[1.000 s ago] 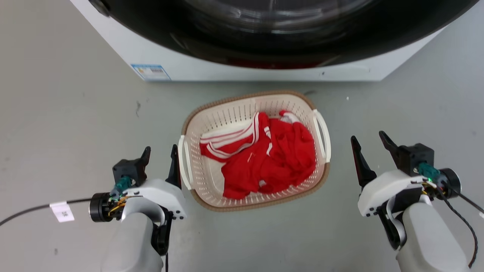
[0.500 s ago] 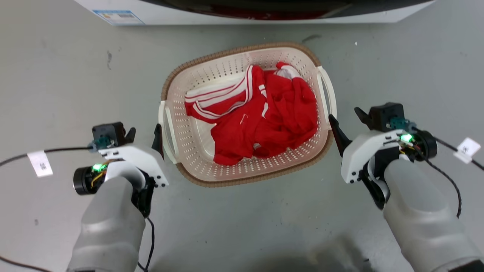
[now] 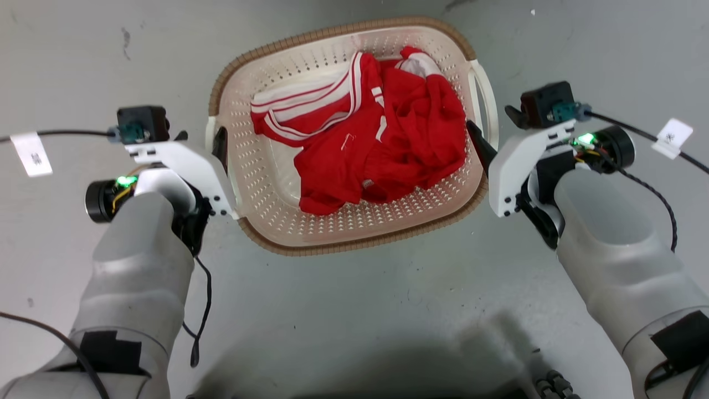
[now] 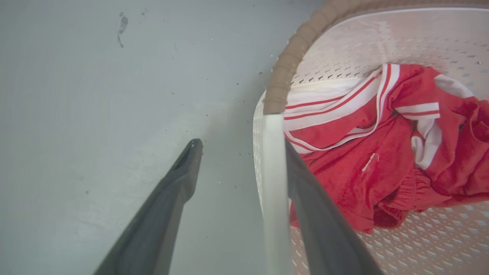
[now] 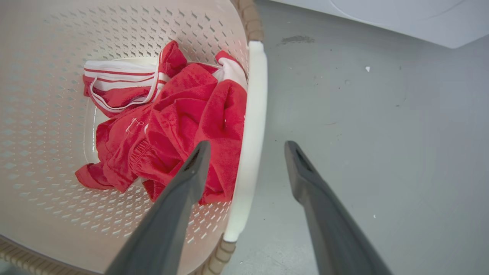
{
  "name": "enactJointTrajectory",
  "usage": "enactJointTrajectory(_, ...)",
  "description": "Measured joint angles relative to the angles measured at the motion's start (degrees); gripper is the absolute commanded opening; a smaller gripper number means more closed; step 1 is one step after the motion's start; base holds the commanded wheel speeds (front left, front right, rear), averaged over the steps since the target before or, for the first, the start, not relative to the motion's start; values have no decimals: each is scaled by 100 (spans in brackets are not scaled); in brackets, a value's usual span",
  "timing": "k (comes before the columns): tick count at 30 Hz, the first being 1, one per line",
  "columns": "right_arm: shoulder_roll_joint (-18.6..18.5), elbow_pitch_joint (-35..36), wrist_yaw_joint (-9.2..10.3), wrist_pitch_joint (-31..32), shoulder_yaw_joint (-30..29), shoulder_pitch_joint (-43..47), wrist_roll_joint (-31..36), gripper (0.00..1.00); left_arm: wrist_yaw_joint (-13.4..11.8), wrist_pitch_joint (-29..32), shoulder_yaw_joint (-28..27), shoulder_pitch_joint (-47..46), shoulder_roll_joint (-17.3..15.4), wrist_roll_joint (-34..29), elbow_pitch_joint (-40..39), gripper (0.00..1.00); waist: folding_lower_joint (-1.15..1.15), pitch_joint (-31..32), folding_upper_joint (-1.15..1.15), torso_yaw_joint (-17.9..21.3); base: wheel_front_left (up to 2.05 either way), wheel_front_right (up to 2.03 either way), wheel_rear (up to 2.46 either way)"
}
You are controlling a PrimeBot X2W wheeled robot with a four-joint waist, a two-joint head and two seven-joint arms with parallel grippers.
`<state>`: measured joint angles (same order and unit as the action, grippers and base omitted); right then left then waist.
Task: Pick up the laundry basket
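Both released: left pincer (image 4: 240,152), right pincer (image 5: 247,145) straddle laundry basket (image 3: 260,183) handles (image 5: 252,114); open floor (image 3: 354,310) outside.

Fingers (image 4: 164,206) straddle laundry basket handle (image 4: 273,183) — spread wide.

a crumpled red white-striped garment (image 3: 410,127) and a speckled grey floor (image 3: 354,316).

laundry basket (image 3: 260,183): cream, dotted with holes
rim (image 4: 284,65): brown, woven look
handles (image 5: 252,114): white
clothes (image 3: 410,133): red, white stripes
floor (image 3: 343,310): grey
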<state>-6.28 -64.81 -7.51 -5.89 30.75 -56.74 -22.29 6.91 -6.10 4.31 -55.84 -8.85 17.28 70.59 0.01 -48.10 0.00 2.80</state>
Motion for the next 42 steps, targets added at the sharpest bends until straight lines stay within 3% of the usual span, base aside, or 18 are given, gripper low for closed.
enactJointTrajectory(15,-174,-14,0,840,1238,-500,-1236,100,43,1161,225,-570,-86,165,241,100,0,-466,0,39,0,0,0)
enactJointTrajectory(16,-187,3,0,902,1296,-519,-1334,77,43,1202,230,-586,-75,199,245,100,0,-480,0,36,0,0,0)
enactJointTrajectory(17,-192,21,0,957,1359,-534,-1430,34,44,1211,250,-602,-71,213,248,59,0,-492,0,31,0,0,0)
enactJointTrajectory(18,-193,47,0,1005,1430,-544,-1512,0,49,1254,270,-616,-53,223,250,0,0,-501,0,30,0,0,0)
enactJointTrajectory(30,-359,186,19,1294,2112,-528,-2477,0,44,1627,692,-547,141,680,155,0,0,-298,0,18,0,0,0)
enactJointTrajectory(42,-465,155,44,2486,2553,-235,-3487,0,24,2709,1321,-202,227,1258,63,0,-1,738,0,38,0,0,0)
